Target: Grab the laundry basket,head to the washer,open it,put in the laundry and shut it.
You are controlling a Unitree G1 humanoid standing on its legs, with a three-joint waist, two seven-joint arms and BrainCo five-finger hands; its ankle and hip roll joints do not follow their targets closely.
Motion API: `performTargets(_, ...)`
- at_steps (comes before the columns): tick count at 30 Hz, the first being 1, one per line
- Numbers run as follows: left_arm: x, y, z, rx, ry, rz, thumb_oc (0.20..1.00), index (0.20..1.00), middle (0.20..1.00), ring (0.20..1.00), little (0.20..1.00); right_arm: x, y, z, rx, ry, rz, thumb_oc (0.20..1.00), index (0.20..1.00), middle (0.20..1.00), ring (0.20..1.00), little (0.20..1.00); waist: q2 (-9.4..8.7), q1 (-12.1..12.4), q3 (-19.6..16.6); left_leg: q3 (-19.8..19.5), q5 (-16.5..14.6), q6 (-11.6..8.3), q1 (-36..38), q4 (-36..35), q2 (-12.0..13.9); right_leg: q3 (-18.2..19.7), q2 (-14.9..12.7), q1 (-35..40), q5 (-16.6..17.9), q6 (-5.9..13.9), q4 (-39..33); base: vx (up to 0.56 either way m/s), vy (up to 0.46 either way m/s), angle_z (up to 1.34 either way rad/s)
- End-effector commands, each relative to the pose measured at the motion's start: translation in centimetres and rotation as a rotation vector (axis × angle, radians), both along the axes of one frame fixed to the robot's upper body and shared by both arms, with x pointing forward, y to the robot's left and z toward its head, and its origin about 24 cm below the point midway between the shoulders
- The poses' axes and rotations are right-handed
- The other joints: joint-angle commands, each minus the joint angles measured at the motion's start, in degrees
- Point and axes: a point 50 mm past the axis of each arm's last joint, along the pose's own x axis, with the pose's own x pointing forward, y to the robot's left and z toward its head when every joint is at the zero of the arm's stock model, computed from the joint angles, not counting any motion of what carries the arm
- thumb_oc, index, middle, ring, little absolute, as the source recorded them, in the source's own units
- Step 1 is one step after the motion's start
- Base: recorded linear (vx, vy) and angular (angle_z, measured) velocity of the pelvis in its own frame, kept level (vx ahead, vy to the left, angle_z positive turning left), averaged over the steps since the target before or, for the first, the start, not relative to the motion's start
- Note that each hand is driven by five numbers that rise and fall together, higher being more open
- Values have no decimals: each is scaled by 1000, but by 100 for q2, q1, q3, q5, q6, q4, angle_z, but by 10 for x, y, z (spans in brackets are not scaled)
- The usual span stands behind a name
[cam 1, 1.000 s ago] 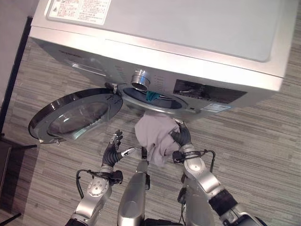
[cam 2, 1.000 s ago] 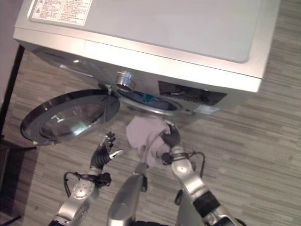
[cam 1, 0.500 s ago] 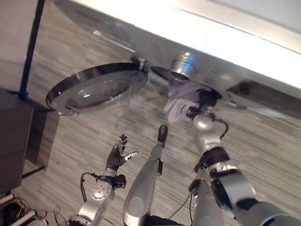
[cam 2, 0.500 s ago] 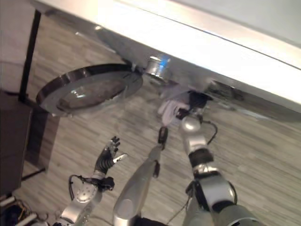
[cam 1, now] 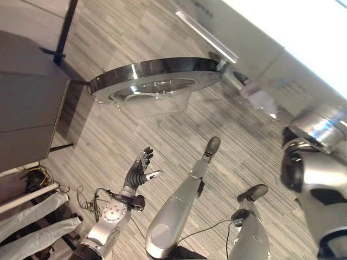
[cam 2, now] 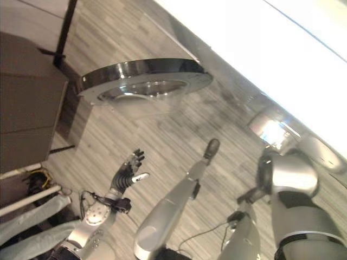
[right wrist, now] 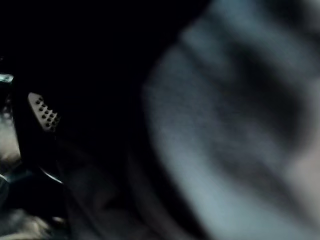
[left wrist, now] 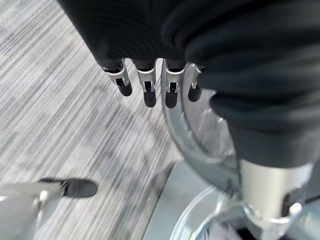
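Dark cabinet (cam 1: 27, 103) stands at far left, with pale cloth items (cam 1: 32, 216) low beside it; whether these are task laundry cannot be told. Left hand (cam 1: 140, 172) hovers over the wood-grain floor (cam 1: 135, 135), fingers (left wrist: 145, 87) straight and spread, grasping nothing, well apart from the washer door (cam 1: 157, 78). That door stands swung fully open to the left of the washer (cam 1: 282, 49), its dark rim level and its glass bowl bulging toward the floor; judged rigid and hinged at its right end, it is the main edge to avoid on this side. Between door and washer front a pale patch of laundry (cam 1: 260, 100) shows at the drum mouth; the right wrist view shows grey cloth (right wrist: 215, 150) close against the camera in the dark drum, so the load is judged to be at or inside the opening. The right hand is hidden in there; its finger state cannot be told. The cloth is judged light, limp and not fragile, prone to drape and snag on the port rim; best taken in a bunched fistful at mid-mass and pushed deep. Room: open floor under the door for the left arm; the port is tight around the right arm, so withdrawal should be straight out before shutting
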Motion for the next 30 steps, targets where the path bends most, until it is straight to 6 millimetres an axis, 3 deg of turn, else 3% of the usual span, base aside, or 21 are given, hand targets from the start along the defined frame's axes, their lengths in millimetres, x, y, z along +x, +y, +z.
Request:
performTargets(1,-4,-6,0,-62,10,-18,1000,1000,1000,1000,1000,-77,-49,159,-201,-452,-229,200,200,200,200,200,283,54,-225,266,-773,-78,-494,93,59,181,29,-309,-858,-417,796,41,4,18)
performTargets(5,-6,-8,-3,-79,38,-12,1000,1000,1000,1000,1000,-99,-50,192,-312,-459,-304,200,200,200,200,200,189,49,-322,200,-763,-62,-577,74,25,174,35,-418,-929,-432,902,38,14,12)
performTargets(6,-5,-8,-2,-85,36,-12,1000,1000,1000,1000,1000,-94,-50,187,-426,-336,-329,200,200,200,200,200,84,26,-326,189,-758,-61,-551,50,44,162,57,-373,-933,-439,876,13,-1,8)
performTargets(8,-4,-9,-1,-88,30,-10,1000,1000,1000,1000,1000,-86,-49,181,-473,-258,-309,200,200,200,200,200,80,-1,-302,199,-751,-60,-513,30,60,172,74,-355,-918,-447,849,-4,-4,8)
performTargets(9,-1,-9,2,-76,10,-25,1000,1000,1000,1000,1000,-64,-52,153,-503,-83,-216,222,222,222,222,222,22,-27,-262,234,-751,-51,-487,34,92,192,95,-329,-898,-473,809,-25,-35,-2)
performTargets(10,-1,-9,5,-66,-2,-36,1000,1000,1000,1000,1000,-54,-54,137,-480,-26,-121,545,545,545,545,545,-7,-58,-196,271,-757,-47,-457,49,140,208,118,-306,-888,-505,777,-34,-45,-7)
performTargets(11,1,-9,6,-62,-8,-47,1000,1000,1000,1000,1000,-51,-60,122,-457,40,-108,667,667,667,667,667,-22,-79,-166,287,-757,-52,-453,66,161,203,135,-285,-893,-518,748,-20,-39,-10)
performTargets(12,1,-8,6,-60,-7,-47,1000,1000,1000,1000,1000,-51,-61,122,-456,41,-105,859,859,859,859,859,-30,-75,-159,290,-762,-55,-444,69,166,205,142,-272,-891,-523,736,-22,-27,-8)
performTargets(13,3,-9,10,-65,-19,-54,1000,1000,1000,1000,1000,-47,-61,113,-438,78,-100,1000,1000,1000,1000,1000,-43,-93,-123,308,-766,-56,-421,87,188,212,164,-231,-872,-537,661,-13,-17,-7)
performTargets(15,3,-8,10,-64,-19,-53,1000,1000,1000,1000,1000,-47,-60,113,-438,77,-99,1000,1000,1000,1000,1000,-44,-94,-111,310,-768,-57,-410,86,192,214,171,-216,-864,-538,646,-17,-17,-6)
performTargets(17,2,-10,11,-60,-24,-60,1000,1000,1000,1000,1000,-32,-55,79,-469,216,-56,1000,1000,1000,1000,1000,-5,-104,-32,325,-759,-50,-361,119,225,222,221,-134,-850,-556,606,-56,-33,-4)
performTargets(22,1,-10,12,-57,-35,-56,1000,1000,1000,1000,1000,-21,-36,73,-564,233,-70,1000,1000,1000,1000,1000,14,-161,33,341,-748,-43,-203,99,247,291,288,-2,-808,-565,496,-36,2,-10)
performTargets(25,2,-11,13,-53,-39,-60,1000,1000,1000,1000,1000,-21,-34,76,-556,199,-70,1000,1000,1000,1000,1000,2,-182,55,349,-734,-52,-168,74,258,307,313,29,-793,-569,443,-40,-5,-13)
performTargets(26,5,-12,13,-49,-40,-67,1000,1000,1000,1000,1000,-28,-38,91,-463,64,-77,1000,1000,1000,1000,1000,-14,-228,75,347,-724,-67,-165,44,257,325,334,17,-789,-571,426,-38,-4,-5)
performTargets(30,7,-11,13,-46,-36,-52,1000,1000,1000,1000,1000,-30,-32,102,-446,-27,-77,1000,1000,1000,1000,1000,-62,-259,62,355,-739,-61,-109,31,266,383,355,16,-794,-580,438,-11,11,-3)
